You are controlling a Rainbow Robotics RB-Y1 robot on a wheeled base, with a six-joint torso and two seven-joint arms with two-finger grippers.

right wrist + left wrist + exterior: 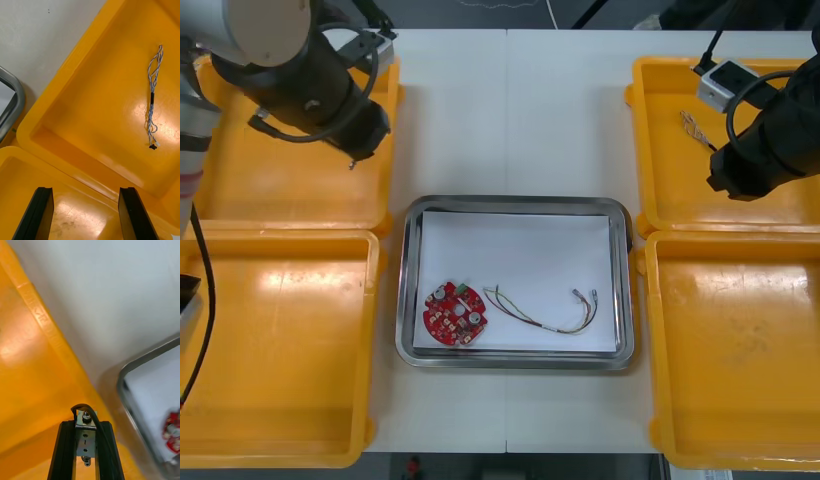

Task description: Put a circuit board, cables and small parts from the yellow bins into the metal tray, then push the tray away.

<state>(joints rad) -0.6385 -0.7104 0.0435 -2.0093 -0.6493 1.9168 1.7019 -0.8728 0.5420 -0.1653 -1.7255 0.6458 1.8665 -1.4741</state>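
Left hand (85, 426) was clamped on a small metal part (85, 438) over the far left yellow bin (280, 190). Right hand (85, 192) hung spread and empty near the twisted blue and white cable (151, 98). In the metal tray (514, 203) I logged the round red circuit board (453, 312) and the red and yellow cable (545, 314). Push outstanding.

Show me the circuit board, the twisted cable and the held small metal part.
Circuit board (453, 315): front view, its centre.
Twisted cable (152, 98): right wrist view, black sleeve.
Small metal part (86, 438): left wrist view, plate face.

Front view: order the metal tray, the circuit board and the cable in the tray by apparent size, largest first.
1. metal tray
2. cable, longer but thin
3. circuit board, shorter yet covering more area; by area these two swap
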